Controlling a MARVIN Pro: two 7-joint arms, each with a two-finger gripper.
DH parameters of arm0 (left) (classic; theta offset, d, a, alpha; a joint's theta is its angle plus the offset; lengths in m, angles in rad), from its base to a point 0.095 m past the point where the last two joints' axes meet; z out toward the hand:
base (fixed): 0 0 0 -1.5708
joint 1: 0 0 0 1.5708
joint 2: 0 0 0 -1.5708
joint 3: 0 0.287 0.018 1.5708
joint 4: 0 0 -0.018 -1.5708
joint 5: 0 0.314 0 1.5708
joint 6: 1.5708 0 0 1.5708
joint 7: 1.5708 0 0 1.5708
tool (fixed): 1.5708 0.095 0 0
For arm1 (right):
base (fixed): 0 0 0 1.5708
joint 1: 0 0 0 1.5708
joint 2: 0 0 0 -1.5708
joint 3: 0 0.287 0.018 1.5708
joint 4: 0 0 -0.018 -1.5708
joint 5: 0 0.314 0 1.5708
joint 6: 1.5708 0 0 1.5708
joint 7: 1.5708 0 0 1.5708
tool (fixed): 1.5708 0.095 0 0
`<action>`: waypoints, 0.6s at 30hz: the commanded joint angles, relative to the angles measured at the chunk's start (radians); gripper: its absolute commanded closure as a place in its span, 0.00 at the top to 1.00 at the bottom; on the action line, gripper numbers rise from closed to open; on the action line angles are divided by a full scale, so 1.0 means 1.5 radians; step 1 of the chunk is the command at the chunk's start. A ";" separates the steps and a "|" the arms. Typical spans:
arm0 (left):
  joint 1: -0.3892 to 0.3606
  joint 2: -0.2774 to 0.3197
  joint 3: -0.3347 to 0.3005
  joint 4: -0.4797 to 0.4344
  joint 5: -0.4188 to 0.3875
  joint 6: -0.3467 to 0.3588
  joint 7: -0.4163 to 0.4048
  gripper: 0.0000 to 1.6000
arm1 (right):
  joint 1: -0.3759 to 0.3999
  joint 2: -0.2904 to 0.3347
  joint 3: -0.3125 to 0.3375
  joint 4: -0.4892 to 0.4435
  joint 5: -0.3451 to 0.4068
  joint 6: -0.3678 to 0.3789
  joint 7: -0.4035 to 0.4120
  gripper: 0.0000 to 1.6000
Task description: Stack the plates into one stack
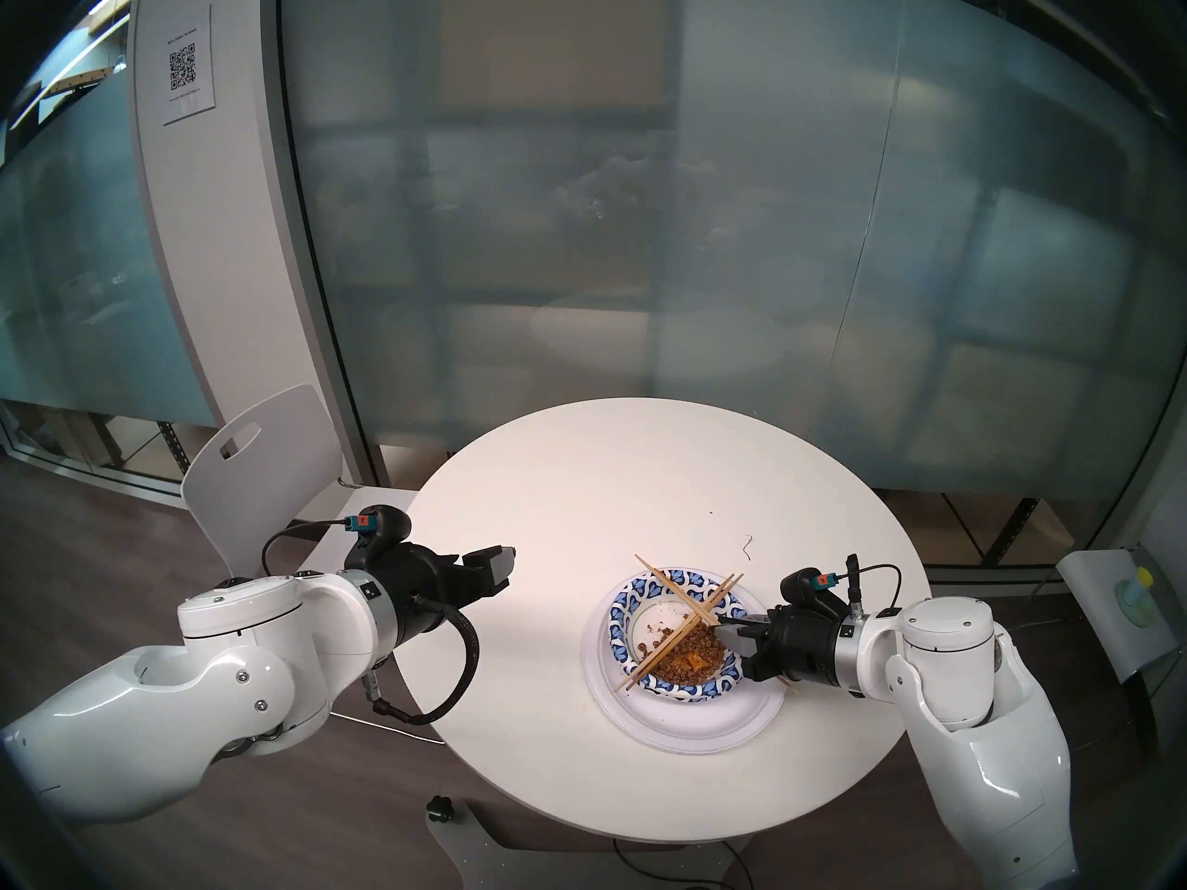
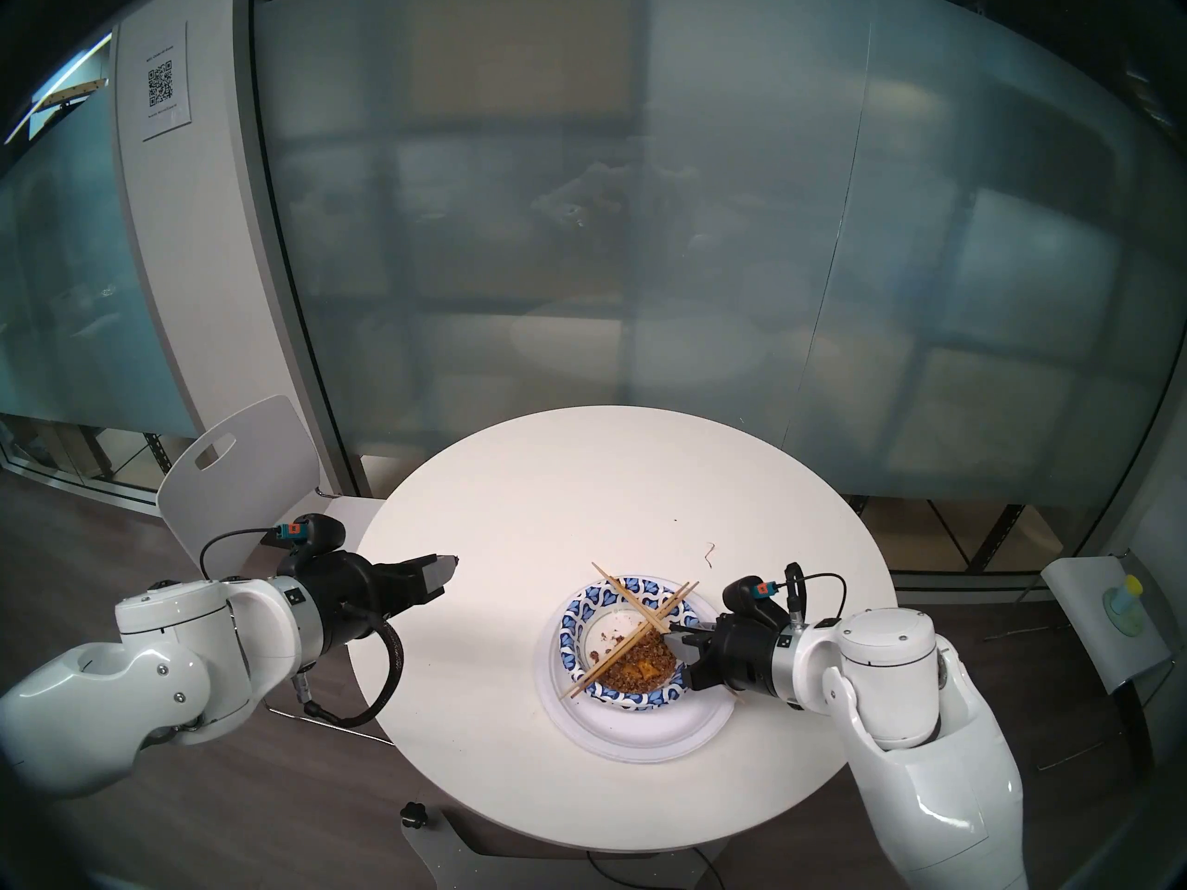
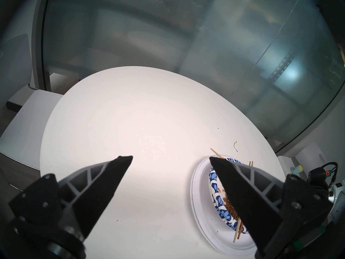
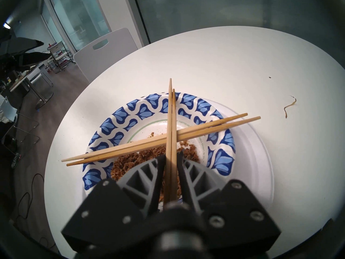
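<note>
Plates look stacked (chopsticks crossed on top); right gripper narrowly straddles one pair, left gripper wide, empty.

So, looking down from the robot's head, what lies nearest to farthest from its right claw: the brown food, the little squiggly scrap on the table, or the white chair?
1. Brown food, in the blue-patterned bowl, right beside the right claw.
2. Squiggly scrap, on the bare table beyond the bowl.
3. White chair, across the table on the left.

Two crossed chopstick pairs, brown food crumbs, white chair.
</note>
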 commanded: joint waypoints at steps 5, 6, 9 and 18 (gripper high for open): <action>-0.003 0.001 -0.007 -0.004 -0.003 -0.004 -0.002 1.00 | 0.006 -0.002 0.000 -0.010 0.003 0.002 0.002 0.44; -0.003 0.002 -0.007 -0.004 -0.003 -0.004 -0.002 1.00 | 0.006 -0.002 0.000 -0.010 0.003 0.002 0.002 0.45; -0.003 0.002 -0.006 -0.005 -0.002 -0.004 -0.002 1.00 | 0.006 -0.003 0.001 -0.009 0.003 -0.001 0.002 0.47; -0.006 0.002 -0.004 -0.004 -0.003 -0.003 -0.001 1.00 | 0.008 -0.003 0.002 -0.012 0.003 -0.003 0.004 0.68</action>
